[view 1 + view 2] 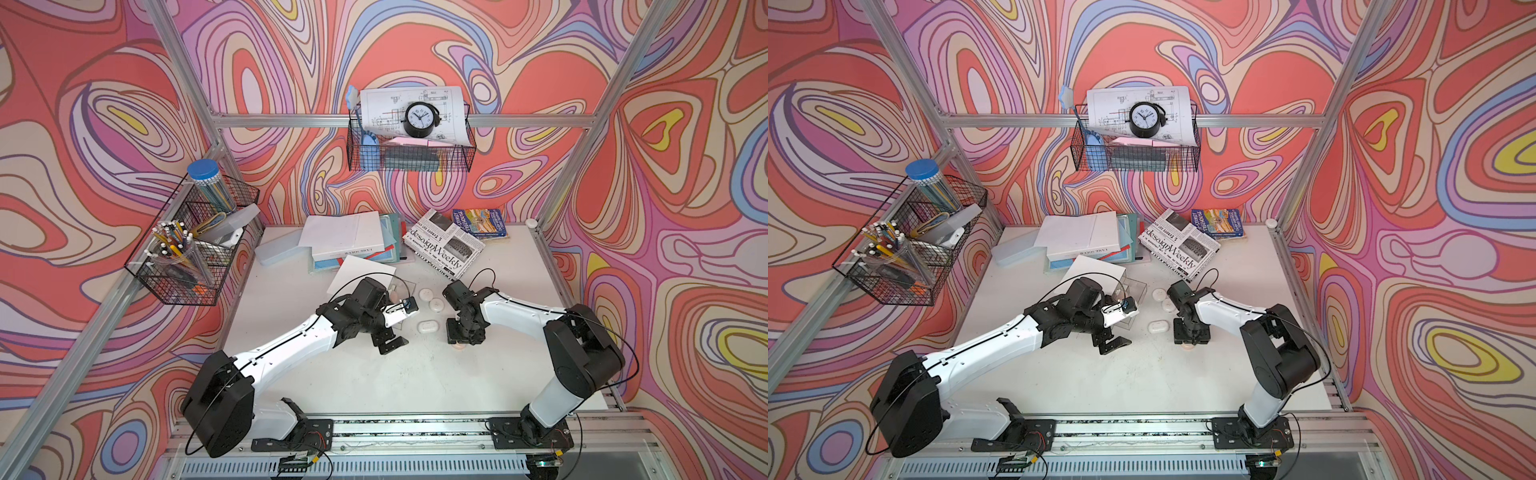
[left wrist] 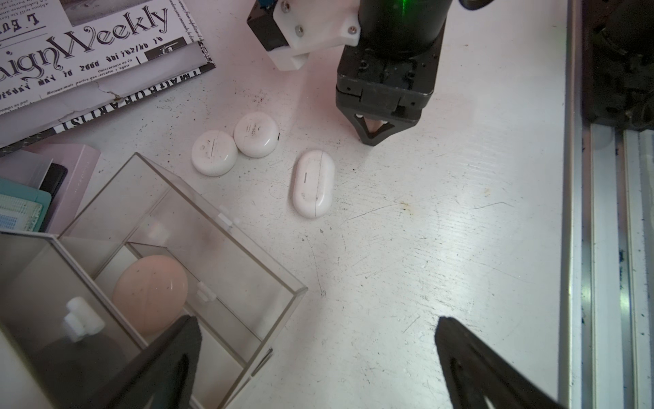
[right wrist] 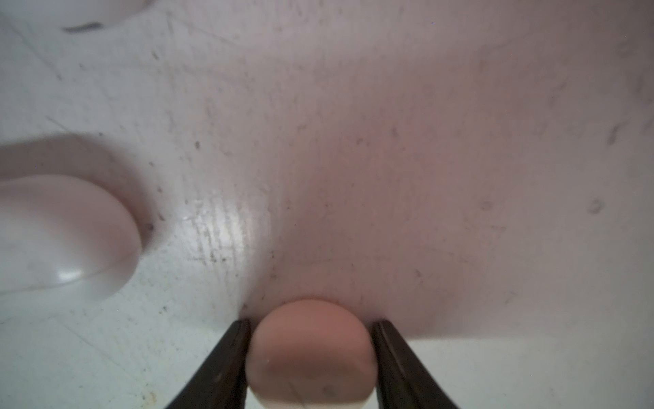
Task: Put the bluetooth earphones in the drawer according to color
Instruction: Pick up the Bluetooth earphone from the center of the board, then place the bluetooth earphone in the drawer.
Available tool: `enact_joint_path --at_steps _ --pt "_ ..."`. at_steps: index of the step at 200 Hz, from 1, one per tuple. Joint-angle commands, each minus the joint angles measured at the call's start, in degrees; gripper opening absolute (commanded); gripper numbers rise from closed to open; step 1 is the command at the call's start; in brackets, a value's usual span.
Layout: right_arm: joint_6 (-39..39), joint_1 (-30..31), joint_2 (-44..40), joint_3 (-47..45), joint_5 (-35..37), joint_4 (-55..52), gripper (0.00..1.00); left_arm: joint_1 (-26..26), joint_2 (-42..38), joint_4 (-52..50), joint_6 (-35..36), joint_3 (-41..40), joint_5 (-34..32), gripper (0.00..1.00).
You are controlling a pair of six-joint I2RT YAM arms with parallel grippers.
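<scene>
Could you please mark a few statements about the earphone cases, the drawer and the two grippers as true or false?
1. Three white cases lie on the table, outside the drawer. True.
2. The left gripper holds a white case. False: its fingers are wide apart and empty.
3. One beige-pink case lies inside the drawer. True.
4. The right gripper grips a black case. False: its fingers sit against a second beige-pink case on the table.
5. The clock stands on the table. False: it is up at the wire basket on the back wall.
</scene>
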Motion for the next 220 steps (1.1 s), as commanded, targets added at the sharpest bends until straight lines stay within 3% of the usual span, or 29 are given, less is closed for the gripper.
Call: enact_joint_path --at_steps 1,25,51,111,145,182,220 --pt "0.0 -0.1 1.5 0.3 -0.4 1.3 0.43 -0.6 -0.3 -1.0 -0.2 1.2 -0.2 0.98" --pt "0.1 -0.1 1.3 0.7 -0.1 0.5 0.27 -0.6 0.0 -1.1 -0.7 1.3 0.8 0.98" --pt "0.2 -0.1 0.5 2.2 0.7 -0.6 0.00 -0.6 -0.3 -1.0 -0.8 1.3 0.7 0.99" --pt "-2.8 -0.1 -3.1 11.1 4.1 2.0 0.00 -0.5 -4.0 2.6 -2.0 -0.2 -2.5 0.98" --pt "-4.5 0.0 -4.5 13.8 0.3 9.9 0.00 1.6 -6.5 4.0 -3.7 -0.2 -4.2 0.99" --pt "-6.7 0.6 -2.1 16.0 -9.0 17.4 0.00 4.7 -8.4 4.0 -5.9 0.4 -5.8 0.98" --pt "-8.6 3.5 1.2 18.7 -11.5 20.5 0.00 6.5 -9.4 6.2 -5.6 -0.4 -8.4 0.98"
